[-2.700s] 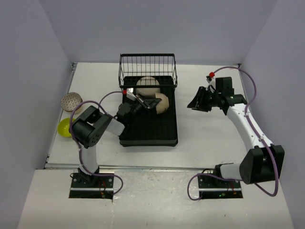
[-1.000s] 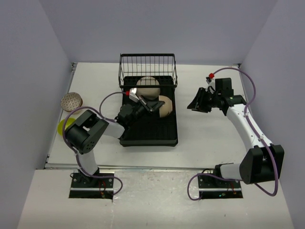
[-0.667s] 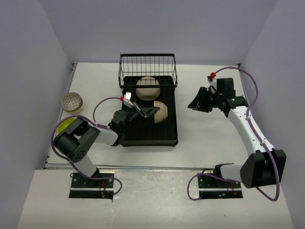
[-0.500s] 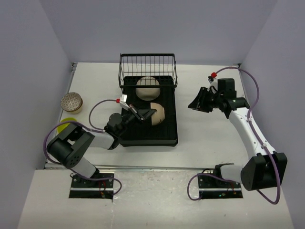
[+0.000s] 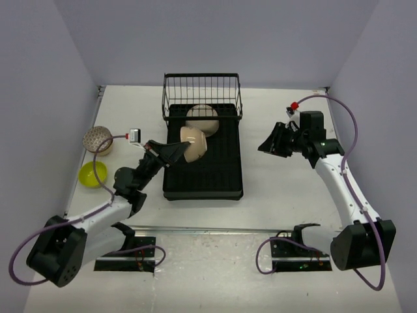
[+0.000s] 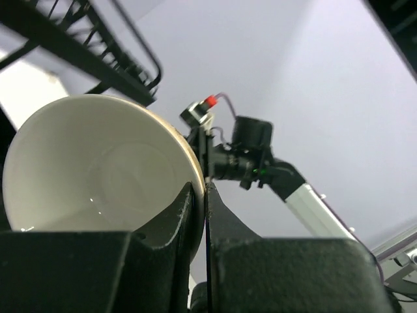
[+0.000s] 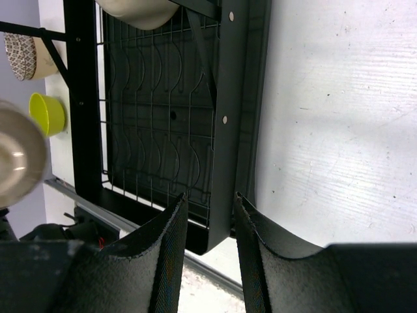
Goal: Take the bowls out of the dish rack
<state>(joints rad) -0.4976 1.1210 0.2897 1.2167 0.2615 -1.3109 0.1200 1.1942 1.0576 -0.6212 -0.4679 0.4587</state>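
Gleaming cream bowl (image 6: 98, 163), smooth inside.

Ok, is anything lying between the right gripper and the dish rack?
No. In the top view only bare white table separates the right gripper from the dish rack at its right wall; the right wrist view shows no object there either.
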